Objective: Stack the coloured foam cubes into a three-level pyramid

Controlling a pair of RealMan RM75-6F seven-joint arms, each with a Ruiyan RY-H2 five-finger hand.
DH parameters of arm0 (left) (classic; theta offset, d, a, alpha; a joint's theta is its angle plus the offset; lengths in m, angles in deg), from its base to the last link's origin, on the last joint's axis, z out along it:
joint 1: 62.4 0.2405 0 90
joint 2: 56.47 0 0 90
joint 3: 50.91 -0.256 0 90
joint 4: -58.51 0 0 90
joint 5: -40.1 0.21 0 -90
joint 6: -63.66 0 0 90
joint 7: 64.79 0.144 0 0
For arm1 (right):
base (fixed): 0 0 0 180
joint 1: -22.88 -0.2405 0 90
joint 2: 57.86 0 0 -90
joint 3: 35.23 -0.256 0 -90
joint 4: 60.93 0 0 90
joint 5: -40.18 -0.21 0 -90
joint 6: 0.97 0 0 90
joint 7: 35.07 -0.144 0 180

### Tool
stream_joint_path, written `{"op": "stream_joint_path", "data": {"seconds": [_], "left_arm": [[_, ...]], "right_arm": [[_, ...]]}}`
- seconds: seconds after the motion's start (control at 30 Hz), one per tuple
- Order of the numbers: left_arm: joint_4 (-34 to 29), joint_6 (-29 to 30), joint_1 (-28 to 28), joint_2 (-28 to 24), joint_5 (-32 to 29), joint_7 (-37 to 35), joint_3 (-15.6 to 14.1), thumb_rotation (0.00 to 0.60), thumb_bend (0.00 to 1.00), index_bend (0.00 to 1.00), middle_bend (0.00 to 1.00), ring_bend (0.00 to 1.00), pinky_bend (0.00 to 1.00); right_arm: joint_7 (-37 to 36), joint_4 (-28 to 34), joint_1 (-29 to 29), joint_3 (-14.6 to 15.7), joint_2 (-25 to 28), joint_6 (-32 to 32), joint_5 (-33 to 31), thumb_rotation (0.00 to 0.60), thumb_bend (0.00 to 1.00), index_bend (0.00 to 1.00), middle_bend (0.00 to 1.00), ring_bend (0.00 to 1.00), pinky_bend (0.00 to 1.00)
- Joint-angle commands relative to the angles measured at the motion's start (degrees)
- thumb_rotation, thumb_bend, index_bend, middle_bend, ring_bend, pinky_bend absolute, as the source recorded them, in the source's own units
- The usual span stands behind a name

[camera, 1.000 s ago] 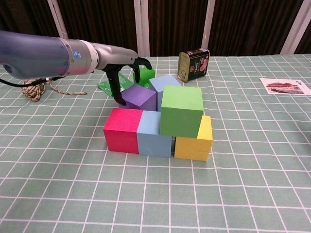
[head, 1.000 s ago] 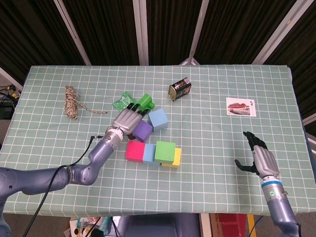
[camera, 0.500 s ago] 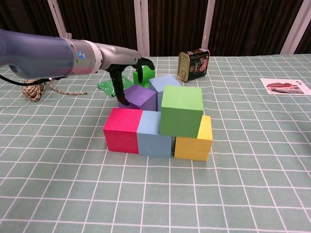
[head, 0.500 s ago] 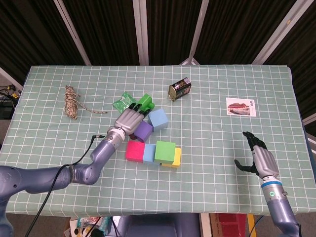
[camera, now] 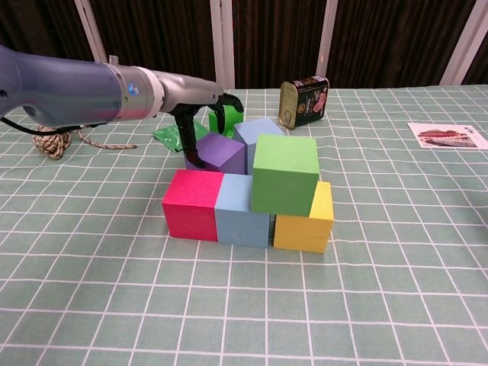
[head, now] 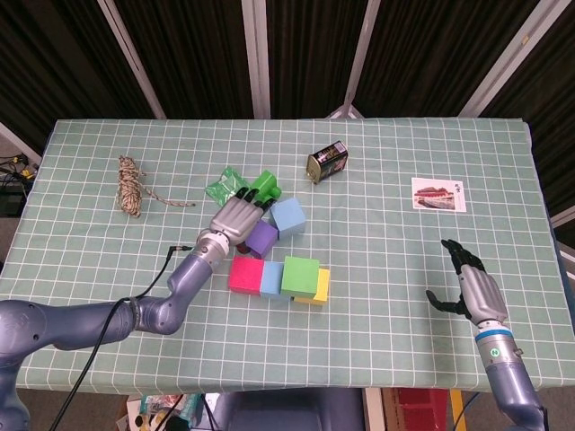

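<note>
A pink cube (camera: 194, 203), a light blue cube (camera: 242, 219) and a yellow cube (camera: 309, 223) stand in a row. A large green cube (camera: 285, 174) sits on the blue and yellow ones. Just behind the row a purple cube (camera: 221, 152) rests on the table, with another light blue cube (camera: 255, 131) and a small green cylinder (camera: 229, 116) further back. My left hand (camera: 200, 114) arches over the purple cube (head: 263, 238), thumb against its left face and fingers curved down past its far side. My right hand (head: 472, 287) hovers open near the front right edge, holding nothing.
A tin can (head: 328, 163) lies on its side behind the cubes. A green packet (head: 222, 187) lies beside the small green cylinder (head: 265, 184). A rope bundle (head: 131, 186) is at the far left and a photo card (head: 438, 194) at the right.
My left hand has slid a little to the right, further over the purple cube. The cubes and my right hand have not moved.
</note>
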Motion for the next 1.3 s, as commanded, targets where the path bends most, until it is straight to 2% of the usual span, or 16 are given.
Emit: {"op": "stream_joint_path", "data": {"seconds": [0.03, 0.27, 0.5, 0.8, 1.03, 1.13, 1.3], "left_arm": [[0.1, -0.1, -0.1, 0.2, 0.1, -0.2, -0.1, 0.6, 0.22, 0.0, 0.25, 0.0, 0.01], [0.2, -0.2, -0.2, 0.4, 0.5, -0.9, -0.7, 0.6, 0.22, 0.0, 0.3, 0.0, 0.01], [0.5, 0.4, 0.0, 0.4, 0.6, -1.2, -1.3, 0.6, 0.33, 0.0, 0.33, 0.0, 0.01], [0.0, 1.8, 0.6, -1.0, 1.4, -2.1, -1.0, 0.6, 0.36, 0.0, 0.33, 0.0, 0.01], [-5.0, 4.1, 2.0, -5.5, 2.3, -2.4, -1.2, 0.6, 0.36, 0.0, 0.33, 0.0, 0.01], [-11.2, 6.7, 4.2, -10.9, 4.0, -2.0, -2.9, 0.6, 0.36, 0.0, 0.33, 0.0, 0.01], [-17.4, 9.0, 7.0, -17.0, 6.4, -2.1, -4.9, 0.6, 0.36, 0.0, 0.33, 0.0, 0.01]], "right_arm": [[0.0, 0.0, 0.0, 0.0, 0.0, 0.0, 0.0, 0.6, 0.35, 0.0, 0.0, 0.0, 0.0], [0.0, 0.1, 0.1, 0.0, 0.0, 0.0, 0.1, 0.6, 0.35, 0.0, 0.0, 0.0, 0.0], [-0.2, 0.3, 0.2, 0.0, 0.0, 0.2, 0.1, 0.6, 0.35, 0.0, 0.0, 0.0, 0.0], [-0.2, 0.3, 0.3, 0.0, 0.1, 0.3, 0.4, 0.6, 0.35, 0.0, 0.0, 0.0, 0.0], [-0.3, 0.3, 0.4, -0.1, 0.1, 0.3, 0.5, 0.6, 0.35, 0.0, 0.0, 0.0, 0.0], [-0.3, 0.4, 0.4, -0.1, 0.2, 0.3, 0.6, 0.6, 0.35, 0.0, 0.0, 0.0, 0.0], [-0.2, 0.8, 0.4, 0.0, 0.2, 0.2, 1.0, 0.6, 0.35, 0.0, 0.0, 0.0, 0.0]]}}
